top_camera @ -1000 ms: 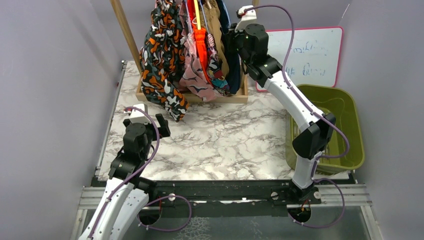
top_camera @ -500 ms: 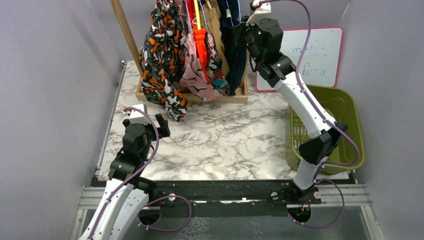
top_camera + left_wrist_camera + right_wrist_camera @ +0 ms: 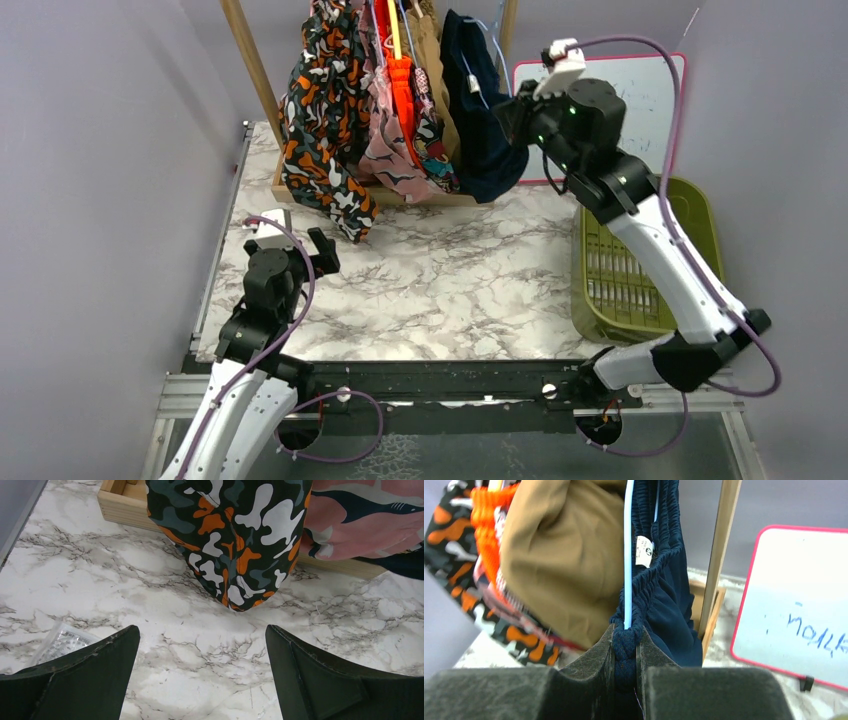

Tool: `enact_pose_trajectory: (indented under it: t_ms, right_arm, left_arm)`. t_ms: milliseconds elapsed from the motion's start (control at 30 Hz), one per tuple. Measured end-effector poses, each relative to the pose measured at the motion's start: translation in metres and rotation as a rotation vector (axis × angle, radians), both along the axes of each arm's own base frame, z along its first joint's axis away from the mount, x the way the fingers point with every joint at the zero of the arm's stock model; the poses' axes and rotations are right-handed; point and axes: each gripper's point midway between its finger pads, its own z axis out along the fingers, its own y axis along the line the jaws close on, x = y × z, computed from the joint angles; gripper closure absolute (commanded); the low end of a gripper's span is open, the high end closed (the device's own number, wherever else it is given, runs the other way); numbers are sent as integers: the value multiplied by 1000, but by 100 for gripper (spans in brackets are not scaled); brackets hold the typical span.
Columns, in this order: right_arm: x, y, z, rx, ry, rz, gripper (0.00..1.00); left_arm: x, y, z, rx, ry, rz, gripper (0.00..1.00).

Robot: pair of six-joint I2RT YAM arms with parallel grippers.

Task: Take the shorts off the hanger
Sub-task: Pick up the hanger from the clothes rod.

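Note:
The navy shorts (image 3: 482,120) hang at the right end of the rack, pulled out to the right on a pale blue hanger (image 3: 627,555). My right gripper (image 3: 625,647) is shut on the bunched navy waistband (image 3: 659,587), with the hanger wire rising just above the fingertips. In the top view the right gripper (image 3: 512,118) is at the shorts' right edge. Tan shorts (image 3: 559,555), orange shorts (image 3: 403,90), pink print shorts (image 3: 385,140) and blotch print shorts (image 3: 320,130) hang to the left. My left gripper (image 3: 202,650) is open, well above the marble.
A green basket (image 3: 695,215) stands at the right, with a pink-framed whiteboard (image 3: 645,110) behind it. The wooden rack base (image 3: 440,198) and its slanted post (image 3: 250,60) are at the back. A clear plastic piece (image 3: 60,642) lies by the left finger.
The right arm has swung to the right and away from the rack, dragging the navy shorts and their hanger out from the other pairs. The left arm has not moved.

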Motion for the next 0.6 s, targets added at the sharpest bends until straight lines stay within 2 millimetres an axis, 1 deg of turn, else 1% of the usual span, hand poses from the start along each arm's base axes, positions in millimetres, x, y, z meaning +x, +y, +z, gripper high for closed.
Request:
enact_pose_trajectory:
  t_ms: [100,200,233,267,333,467,533,600]
  right_arm:
    - [-34,-13,-4,10,8,37,99]
    - [-70,-32,-9,22,11,53,99]
    - [-83,-40,-21,21,44,50,99]
    - [-94,-47,-11,38,17,51,99]
    - [-118,-60,-10,79,16,47,99]
    - [-164,-88,-34,143,75,30,99]
    - [-182,-99,-47,181,121,9,99]
    - [-197,-107,-66,205,173,-3,99]
  left_arm:
    - [-1,0,1,-12,-6,2,1]
    - [-1,-3,2,-13,-9,-15,1]
    - [-2,-4,2,-11,-9,-25,1]
    - [-2,-6,2,-11,-8,-36,1]
    - [-2,-9,2,-5,-8,-56,1]
    - [-3,-13,2,0,-7,-86,1]
    - [-4,-14,2,0,-6,-95,1]
    - [-4,-14,2,2,-6,-98,1]
